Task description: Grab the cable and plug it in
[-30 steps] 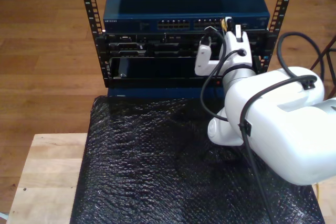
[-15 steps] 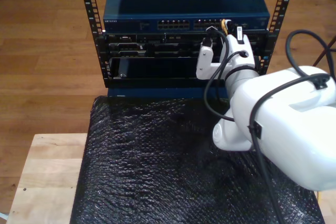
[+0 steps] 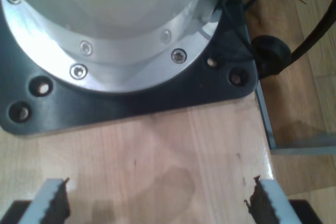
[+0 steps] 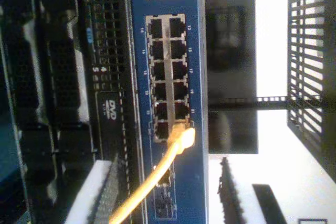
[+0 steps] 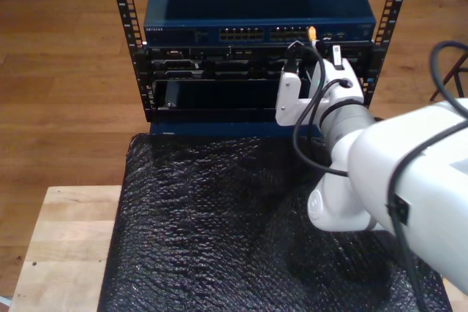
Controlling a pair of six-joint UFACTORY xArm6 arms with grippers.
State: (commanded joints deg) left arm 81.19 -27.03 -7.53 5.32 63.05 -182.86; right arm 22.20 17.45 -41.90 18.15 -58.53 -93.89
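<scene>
the second arm has pulled back from the switch (image 5: 259, 6) since a second ago, leaving the cable (image 4: 157, 174) seated in a port ahead of my second gripper (image 5: 313, 78), grip unclear. my first gripper (image 3: 157, 203) rests spread, empty. plugging looks done.

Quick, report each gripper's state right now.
My first gripper: open, holding nothing.
My second gripper: at the blue switch with the yellow cable running back toward it; open or shut cannot be told.

White arm (image 5: 409, 173), black cables (image 5: 311, 133)
</scene>
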